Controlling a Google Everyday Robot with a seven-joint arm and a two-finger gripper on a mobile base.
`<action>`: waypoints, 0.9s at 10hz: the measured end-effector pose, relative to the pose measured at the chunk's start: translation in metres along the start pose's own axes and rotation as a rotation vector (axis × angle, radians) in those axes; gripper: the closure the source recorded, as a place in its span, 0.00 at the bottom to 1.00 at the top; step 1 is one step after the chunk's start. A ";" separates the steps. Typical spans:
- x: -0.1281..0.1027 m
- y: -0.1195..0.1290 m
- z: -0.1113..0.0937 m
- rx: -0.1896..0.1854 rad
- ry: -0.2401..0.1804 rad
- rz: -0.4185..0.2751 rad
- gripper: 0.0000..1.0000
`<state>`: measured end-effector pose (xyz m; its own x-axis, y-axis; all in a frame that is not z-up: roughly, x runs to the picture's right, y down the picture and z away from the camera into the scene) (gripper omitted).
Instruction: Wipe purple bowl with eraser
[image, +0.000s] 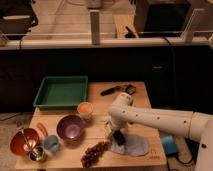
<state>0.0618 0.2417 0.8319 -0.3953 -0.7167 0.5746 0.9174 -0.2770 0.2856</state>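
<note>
The purple bowl (70, 127) stands upright on the wooden table (140, 97), left of centre. My white arm reaches in from the right and bends down. Its gripper (115, 132) points at the tabletop to the right of the bowl, its jaws open. A small dark block, the eraser (119, 138), lies right under the gripper at the left edge of a blue-grey cloth (132, 145). I cannot tell whether the fingers touch the eraser. The gripper is about a hand's width from the bowl's rim.
A green tray (61, 92) sits at the back left and a small orange cup (85, 109) behind the bowl. An orange-brown bowl (23, 141), a small blue cup (51, 143) and a metal cup (36, 154) crowd the front left. Grapes (95, 152) lie at the front edge, a black-handled tool (116, 90) at the back.
</note>
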 end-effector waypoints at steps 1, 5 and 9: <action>-0.002 0.001 0.003 0.003 -0.003 0.007 0.29; -0.002 -0.008 -0.009 -0.015 -0.026 0.012 0.71; 0.000 -0.033 -0.052 -0.058 -0.033 -0.030 1.00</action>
<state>0.0340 0.2176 0.7824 -0.4231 -0.6860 0.5920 0.9058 -0.3356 0.2585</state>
